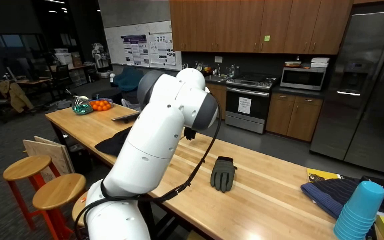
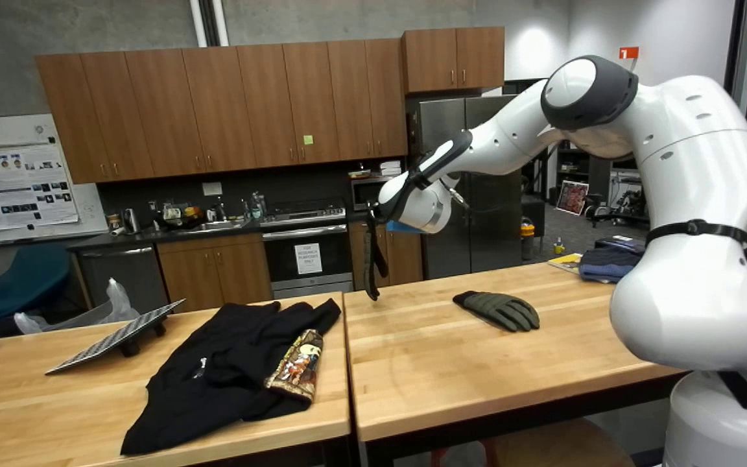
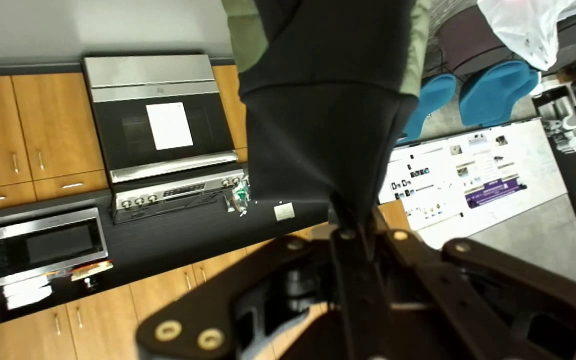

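Observation:
A dark glove with a black cuff and green edges [image 3: 328, 135] fills the upper middle of the wrist view. My gripper [image 3: 355, 217] is shut on its pinched end. In an exterior view this held glove [image 2: 371, 259] hangs down from the gripper, above the wooden table [image 2: 451, 363]. A matching green-grey glove [image 1: 223, 175] lies flat on the tabletop, seen in both exterior views, apart from the gripper. The white arm hides most of the gripper in an exterior view, where only a small dark piece shows beneath the wrist.
A black garment [image 2: 231, 370] with a patterned pack [image 2: 299, 366] on it lies beside the table seam. Beyond it a checkered panel [image 2: 120, 336] stands tilted. Blue stacked cups [image 1: 358, 210] and a knit hat [image 1: 328, 193] sit at one end, bagged oranges [image 1: 100, 105] at the opposite end.

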`<control>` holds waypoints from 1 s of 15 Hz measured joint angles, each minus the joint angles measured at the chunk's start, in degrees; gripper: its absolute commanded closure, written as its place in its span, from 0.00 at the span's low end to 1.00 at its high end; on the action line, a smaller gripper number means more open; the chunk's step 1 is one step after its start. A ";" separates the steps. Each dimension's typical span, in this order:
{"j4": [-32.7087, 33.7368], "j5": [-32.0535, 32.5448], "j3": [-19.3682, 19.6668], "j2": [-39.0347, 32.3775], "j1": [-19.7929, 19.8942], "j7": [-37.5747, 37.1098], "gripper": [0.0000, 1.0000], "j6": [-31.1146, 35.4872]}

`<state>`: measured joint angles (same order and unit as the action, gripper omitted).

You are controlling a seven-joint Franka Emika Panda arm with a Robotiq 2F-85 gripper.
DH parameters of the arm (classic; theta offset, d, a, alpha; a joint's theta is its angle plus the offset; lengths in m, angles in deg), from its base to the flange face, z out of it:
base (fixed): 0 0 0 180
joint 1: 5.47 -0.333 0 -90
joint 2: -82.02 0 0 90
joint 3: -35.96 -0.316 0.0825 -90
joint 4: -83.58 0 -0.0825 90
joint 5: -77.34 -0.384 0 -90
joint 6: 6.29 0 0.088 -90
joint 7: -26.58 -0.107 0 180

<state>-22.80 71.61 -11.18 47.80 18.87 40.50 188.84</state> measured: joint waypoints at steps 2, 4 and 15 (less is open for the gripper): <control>-4.13 2.78 -2.85 -2.29 6.19 0.00 0.99 3.38; -6.12 6.33 -4.33 -4.43 11.96 -0.03 0.99 3.34; -13.37 34.18 -10.36 -9.86 35.09 -5.52 0.99 2.71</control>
<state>-36.17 105.79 -21.54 37.94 53.96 34.98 191.55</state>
